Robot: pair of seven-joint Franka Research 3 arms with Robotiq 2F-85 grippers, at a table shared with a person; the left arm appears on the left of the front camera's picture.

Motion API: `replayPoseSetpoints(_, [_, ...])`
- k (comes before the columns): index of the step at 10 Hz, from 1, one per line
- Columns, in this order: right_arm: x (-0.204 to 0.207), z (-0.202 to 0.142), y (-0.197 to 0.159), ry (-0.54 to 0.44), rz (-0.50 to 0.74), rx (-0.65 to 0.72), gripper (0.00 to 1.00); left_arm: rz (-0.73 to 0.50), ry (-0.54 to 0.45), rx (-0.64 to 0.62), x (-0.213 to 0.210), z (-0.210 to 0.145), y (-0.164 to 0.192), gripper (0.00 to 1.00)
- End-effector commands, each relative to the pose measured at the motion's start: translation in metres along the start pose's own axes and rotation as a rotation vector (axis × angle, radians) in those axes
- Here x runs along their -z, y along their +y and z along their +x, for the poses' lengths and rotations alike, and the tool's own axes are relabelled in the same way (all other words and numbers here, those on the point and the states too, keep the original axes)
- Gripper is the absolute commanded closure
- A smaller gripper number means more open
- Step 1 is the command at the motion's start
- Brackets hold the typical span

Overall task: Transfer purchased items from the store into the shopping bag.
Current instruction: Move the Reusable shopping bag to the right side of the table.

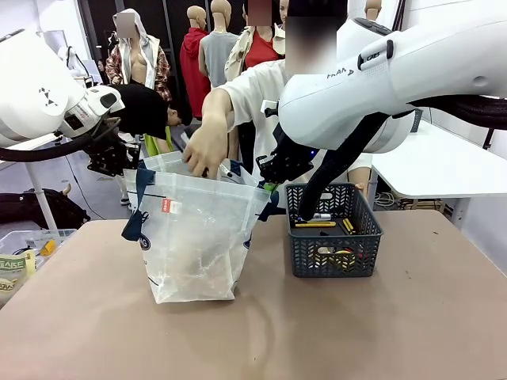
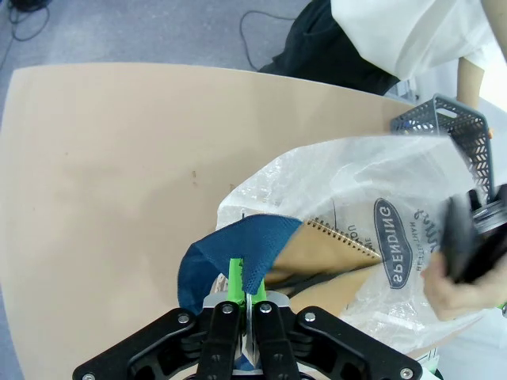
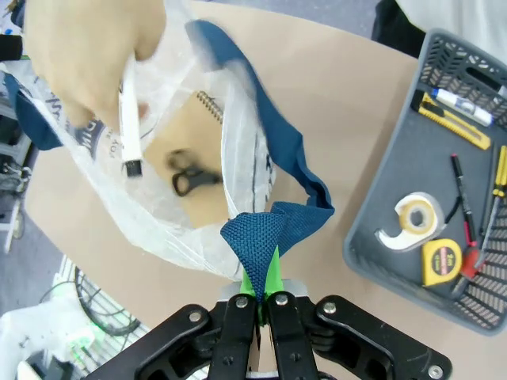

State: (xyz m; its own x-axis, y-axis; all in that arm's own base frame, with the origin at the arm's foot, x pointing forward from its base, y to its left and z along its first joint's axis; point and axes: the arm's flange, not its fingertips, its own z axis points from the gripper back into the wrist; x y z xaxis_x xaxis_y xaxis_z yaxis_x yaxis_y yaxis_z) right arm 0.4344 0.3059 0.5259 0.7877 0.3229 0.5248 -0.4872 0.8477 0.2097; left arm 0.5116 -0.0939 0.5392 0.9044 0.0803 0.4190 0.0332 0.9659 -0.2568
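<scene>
Shopping bag (image 1: 194, 237) at table centre, mouth spread by left gripper (image 2: 243, 289) and right gripper (image 3: 261, 277), each clamped on a navy handle (image 2: 230, 253). Notebook (image 3: 190, 131) and scissors (image 3: 190, 178) inside. White pen (image 3: 129, 119) in person's hand (image 3: 87, 55) above mouth. More sticks (image 1: 315, 224) left in basket (image 3: 360, 252). Judged partway.

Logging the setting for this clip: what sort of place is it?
Probably a robotics lab staging a shop checkout: a plain table, a grey basket of stationery, and the left gripper and right gripper clamped on the handles of a clear shopping bag while a person's hand holds a pen at its opening.
</scene>
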Motion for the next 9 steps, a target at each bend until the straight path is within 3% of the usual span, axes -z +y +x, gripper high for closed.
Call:
replayPoseSetpoints(1, [-0.0001,0.0000,-0.0010,0.000,0.000,0.002,1.00,0.002,-0.005,-0.005,-0.0016,0.0020,0.0032,1.00])
replayPoseSetpoints(9, [-0.0001,0.0000,-0.0010,0.000,0.000,0.002,1.00,0.002,-0.005,-0.005,-0.0016,0.0020,0.0032,1.00])
